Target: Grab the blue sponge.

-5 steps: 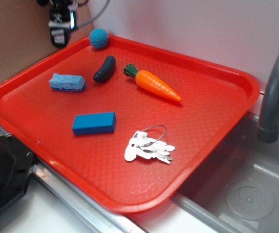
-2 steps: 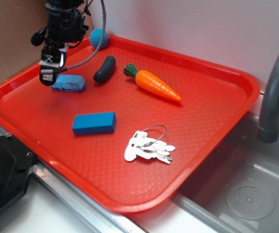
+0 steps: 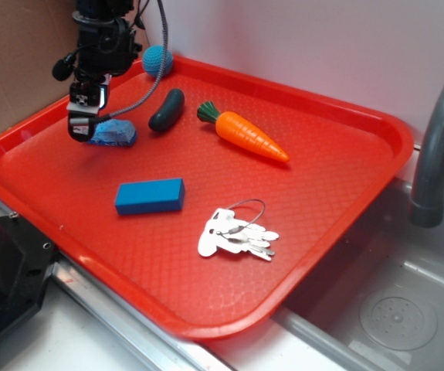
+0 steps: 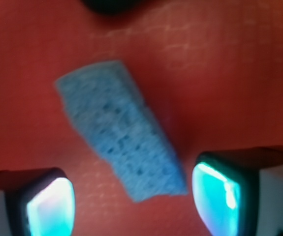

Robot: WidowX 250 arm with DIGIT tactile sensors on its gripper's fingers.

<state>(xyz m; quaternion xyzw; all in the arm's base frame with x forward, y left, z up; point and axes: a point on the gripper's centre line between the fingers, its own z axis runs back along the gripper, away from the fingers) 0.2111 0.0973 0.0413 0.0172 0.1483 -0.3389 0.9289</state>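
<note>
The blue sponge (image 3: 115, 134) lies flat on the red tray (image 3: 322, 185) near its far left side; its left end is hidden by my arm. In the wrist view the blue sponge (image 4: 124, 145) is a porous light-blue slab running diagonally, its lower end between my two fingers without touching either. My gripper (image 3: 82, 130) hangs just above the sponge's left end. The gripper (image 4: 134, 204) is open, with one fingertip (image 4: 50, 209) at the left and the other at the right of the sponge's end.
On the tray are a solid blue block (image 3: 150, 195), a dark eggplant-like toy (image 3: 167, 110), a carrot (image 3: 245, 133), a teal crocheted ball (image 3: 157, 59) and a set of keys (image 3: 235, 234). A sink with a grey faucet (image 3: 438, 147) lies right of the tray.
The arm came in from the top left and dropped over the sponge. In the last half second it sank a little lower and shifted slightly right.
</note>
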